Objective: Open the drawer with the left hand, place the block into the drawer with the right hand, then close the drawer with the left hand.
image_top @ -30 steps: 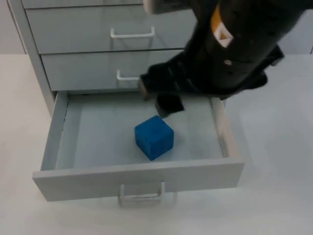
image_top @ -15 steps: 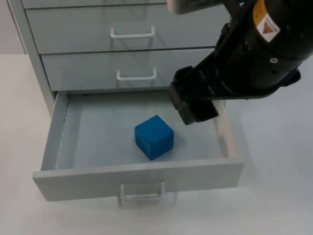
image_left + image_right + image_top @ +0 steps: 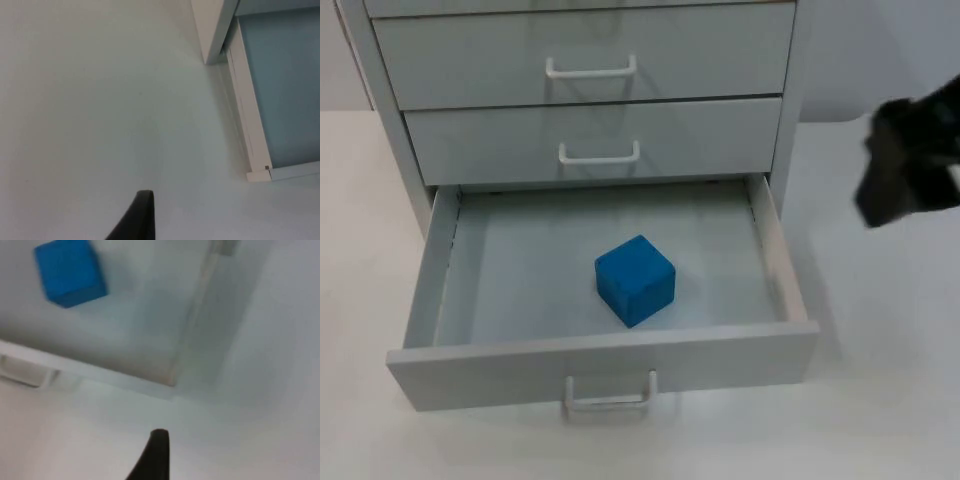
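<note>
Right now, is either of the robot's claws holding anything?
Nothing is held. The blue block lies loose in the open bottom drawer; the right gripper is off beside the cabinet.

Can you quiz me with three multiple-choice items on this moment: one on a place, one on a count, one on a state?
1. Where is the blue block?
A. on the table beside the cabinet
B. inside the open bottom drawer
C. in the right gripper

2. How many drawer handles can be seen in the top view?
A. one
B. two
C. three

3. In what state is the bottom drawer?
A. pulled out
B. shut
C. taken off the cabinet

Answers:
1 B: the block rests on the drawer floor, free of any gripper.
2 C: each of the three drawer fronts carries a white handle.
3 A: its front stands well forward of the two shut drawers above.
</note>
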Robot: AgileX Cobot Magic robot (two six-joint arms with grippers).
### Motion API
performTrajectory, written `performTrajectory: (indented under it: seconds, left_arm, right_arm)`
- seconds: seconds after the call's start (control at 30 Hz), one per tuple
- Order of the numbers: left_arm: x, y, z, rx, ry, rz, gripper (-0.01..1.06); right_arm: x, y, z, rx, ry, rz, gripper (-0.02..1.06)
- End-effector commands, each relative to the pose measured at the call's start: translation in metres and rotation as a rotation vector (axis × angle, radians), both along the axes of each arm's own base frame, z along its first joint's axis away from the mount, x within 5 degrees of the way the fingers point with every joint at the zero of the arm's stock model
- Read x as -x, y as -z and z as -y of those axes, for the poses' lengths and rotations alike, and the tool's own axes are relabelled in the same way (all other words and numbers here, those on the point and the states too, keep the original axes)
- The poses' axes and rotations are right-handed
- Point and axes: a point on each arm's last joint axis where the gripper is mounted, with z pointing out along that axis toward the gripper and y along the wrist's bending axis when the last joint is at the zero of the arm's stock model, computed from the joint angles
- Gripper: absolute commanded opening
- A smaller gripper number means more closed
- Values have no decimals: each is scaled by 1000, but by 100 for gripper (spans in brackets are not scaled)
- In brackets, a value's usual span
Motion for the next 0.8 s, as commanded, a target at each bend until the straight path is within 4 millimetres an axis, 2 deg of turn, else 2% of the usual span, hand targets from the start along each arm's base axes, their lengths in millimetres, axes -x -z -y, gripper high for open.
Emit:
performTrajectory:
  seconds: [0.0,0.03,0.13,0.17,0.3,0.33,0.47,0.6,0.77]
  left_arm:
    - [1,0,1,14,-2,6,105]
    - [1,0,1,16,7,6,105]
    - [0,-1,4,25,40,15,105]
    - [0,-1,4,25,40,15,105]
    - [0,-1,6,28,66,19,105]
    - [0,-1,6,28,66,19,105]
    - [0,-1,5,25,66,18,105]
    - [0,-1,5,25,66,18,105]
    - [0,-1,5,19,71,19,105]
  right_arm:
    - [3,-5,14,-9,27,14,81]
    - [7,-9,29,-16,61,23,81]
    - [14,-18,54,-30,100,31,81]
    - [14,-18,54,-30,100,31,81]
    - [19,-27,82,-5,150,31,81]
    - [19,-27,82,-5,150,31,81]
    - [18,-23,102,9,187,2,81]
    - [19,-11,112,-17,188,-29,81]
    - [18,-6,119,-35,206,-36,81]
